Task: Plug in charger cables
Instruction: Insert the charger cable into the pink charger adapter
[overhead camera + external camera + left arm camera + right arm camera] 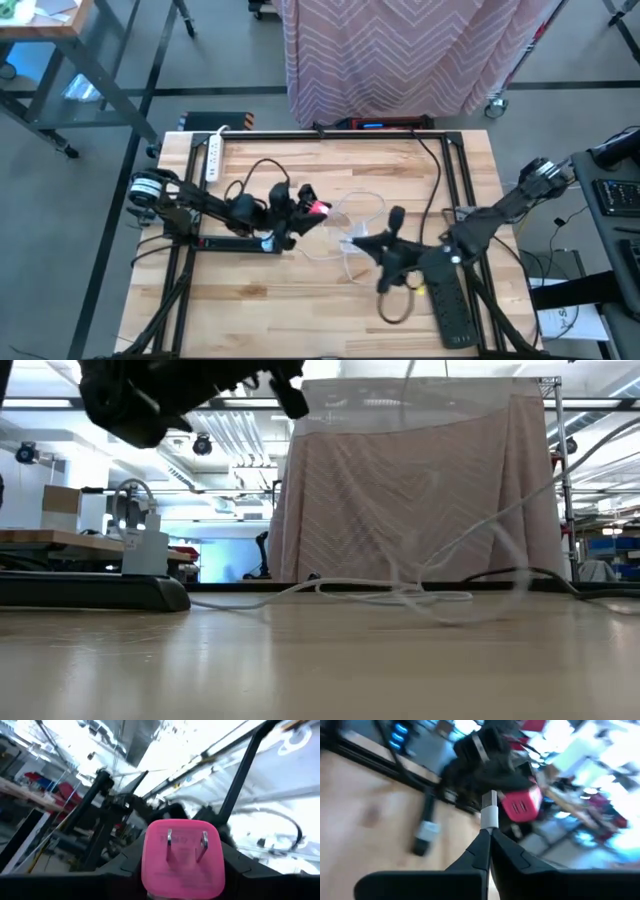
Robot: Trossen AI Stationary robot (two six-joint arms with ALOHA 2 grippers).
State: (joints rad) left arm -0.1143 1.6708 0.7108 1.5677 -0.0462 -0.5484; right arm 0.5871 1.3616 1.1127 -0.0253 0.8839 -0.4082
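Pink plug block (pixel 182 857) in left claw (pixel 300 203), prongs outward

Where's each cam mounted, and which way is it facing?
High: overhead, straight down on table, both arms.
Low: table height, looking toward curtain; an arm overhead.
Left wrist: behind left hand, past pink plug block.
Right wrist: behind right hand, past white USB connector.
Shared: both wrists see the pink block.

Your left hand (pixel 180 875) is clamped on the pink plug block (pixel 182 857), two metal prongs (pixel 186 844) facing the camera; dark arm (pixel 165 810) blurred behind.
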